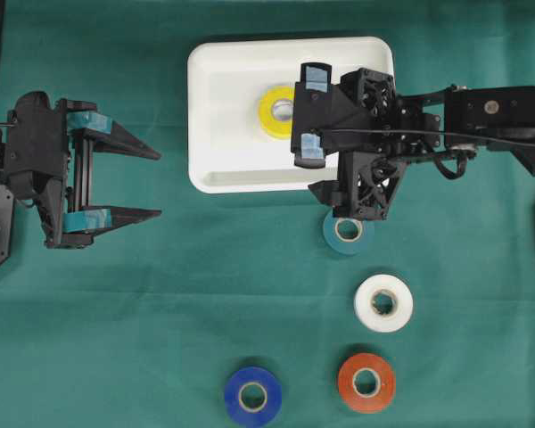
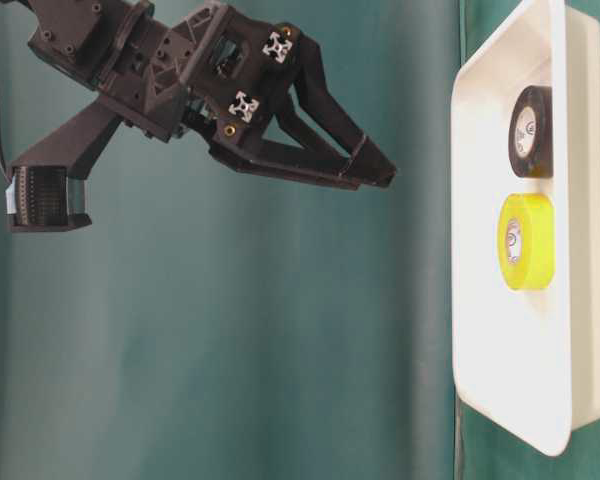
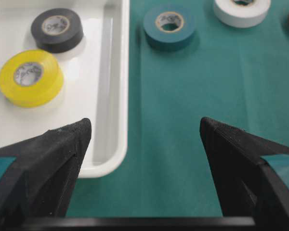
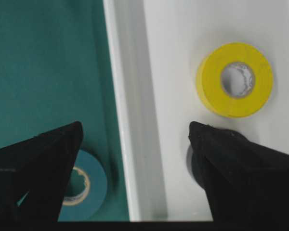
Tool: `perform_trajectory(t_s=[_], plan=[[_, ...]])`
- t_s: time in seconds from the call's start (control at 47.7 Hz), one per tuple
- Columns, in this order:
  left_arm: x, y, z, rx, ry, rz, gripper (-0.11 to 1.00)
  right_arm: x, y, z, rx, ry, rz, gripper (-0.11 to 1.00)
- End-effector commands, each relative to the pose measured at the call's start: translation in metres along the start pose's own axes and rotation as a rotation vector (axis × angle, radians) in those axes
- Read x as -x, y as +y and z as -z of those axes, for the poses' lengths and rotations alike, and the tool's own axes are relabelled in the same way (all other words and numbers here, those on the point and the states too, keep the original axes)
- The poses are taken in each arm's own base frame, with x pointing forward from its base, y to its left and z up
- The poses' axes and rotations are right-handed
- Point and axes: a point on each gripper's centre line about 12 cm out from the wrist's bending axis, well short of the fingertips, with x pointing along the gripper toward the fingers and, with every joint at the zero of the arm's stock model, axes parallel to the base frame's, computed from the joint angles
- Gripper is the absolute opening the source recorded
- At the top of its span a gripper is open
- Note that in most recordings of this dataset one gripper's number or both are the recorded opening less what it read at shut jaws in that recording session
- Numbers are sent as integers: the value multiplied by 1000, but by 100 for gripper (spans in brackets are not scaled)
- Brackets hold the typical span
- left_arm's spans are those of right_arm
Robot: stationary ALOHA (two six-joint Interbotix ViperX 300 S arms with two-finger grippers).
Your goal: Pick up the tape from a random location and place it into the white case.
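Note:
The white case (image 1: 241,89) lies at the back middle of the green cloth. A yellow tape roll (image 1: 275,111) lies flat inside it, and beside that a black roll (image 3: 57,30), half covered by a finger in the right wrist view. My right gripper (image 4: 135,127) hovers open and empty across the case's rim (image 4: 120,96), one finger over the black roll (image 4: 191,166), the other over a teal roll (image 4: 94,185) on the cloth. My left gripper (image 1: 156,184) stands open and empty at the left, off the case's corner (image 3: 113,159).
Loose rolls lie on the cloth in front of the case: teal (image 1: 348,232), white (image 1: 383,303), orange-red (image 1: 366,382) and blue (image 1: 252,397). The right arm (image 1: 481,116) reaches in from the right edge over the case's right end.

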Motion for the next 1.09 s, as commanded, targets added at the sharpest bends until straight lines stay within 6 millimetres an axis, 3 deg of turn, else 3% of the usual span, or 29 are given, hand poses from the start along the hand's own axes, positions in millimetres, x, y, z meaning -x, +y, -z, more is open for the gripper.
perform_trajectory(t_s=[0.0, 0.272, 0.733, 0.88, 1.069], plan=[[0, 2, -11, 7, -27, -7, 90, 14, 6, -10, 8, -53, -16, 88], [1, 2, -10, 6, -24, -7, 90, 49, 22, -5, 45, -134, -59, 88], [2, 2, -10, 6, -26, -7, 90, 118, 9, 45, 34, -353, -101, 88], [2, 2, -10, 7, -26, -7, 90, 125, 6, 67, 31, -414, -116, 88], [2, 2, -10, 7, -27, -7, 90, 116, 4, 97, 17, -447, -140, 88]])
